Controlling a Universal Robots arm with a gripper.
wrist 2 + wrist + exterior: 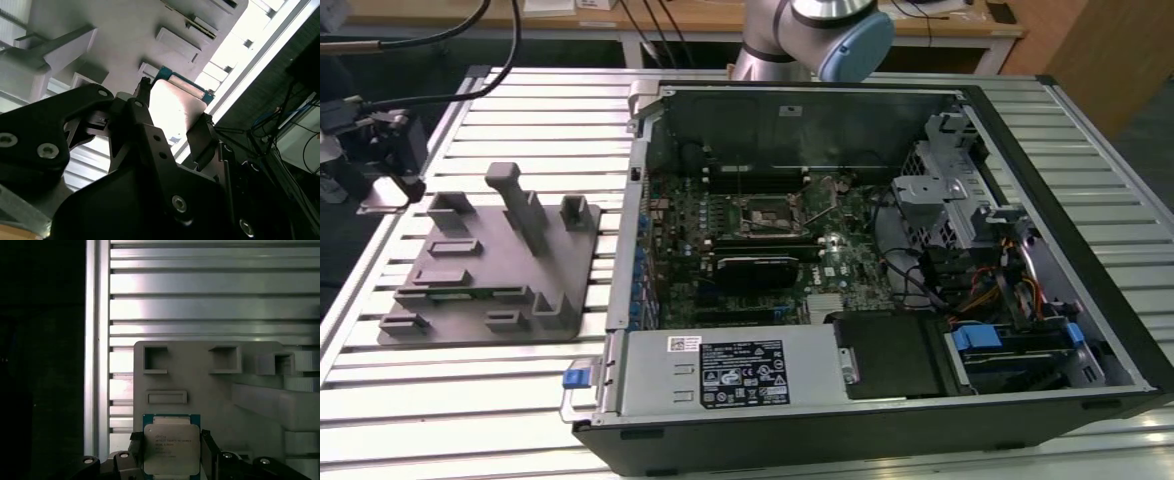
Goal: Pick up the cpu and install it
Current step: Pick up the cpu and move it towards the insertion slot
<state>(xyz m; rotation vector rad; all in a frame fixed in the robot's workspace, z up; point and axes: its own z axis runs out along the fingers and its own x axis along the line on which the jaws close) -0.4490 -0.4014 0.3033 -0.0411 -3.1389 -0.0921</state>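
The tool [171,452] is clamped on the cpu [171,449]: in both wrist views its dark fingers [145,107] press against two opposite edges of the chip, silvery top facing the first wrist view. In the exterior view the tool [384,150] sits at the bench's [454,400] edge on the exterior view's left, at the far corner of the grey fixture [494,260]. The chip has lifted clear of the fixture. The pickup looks largely done. Installation is left: the socket [767,215] inside the open computer case [801,120], well apart, appears unfilled.
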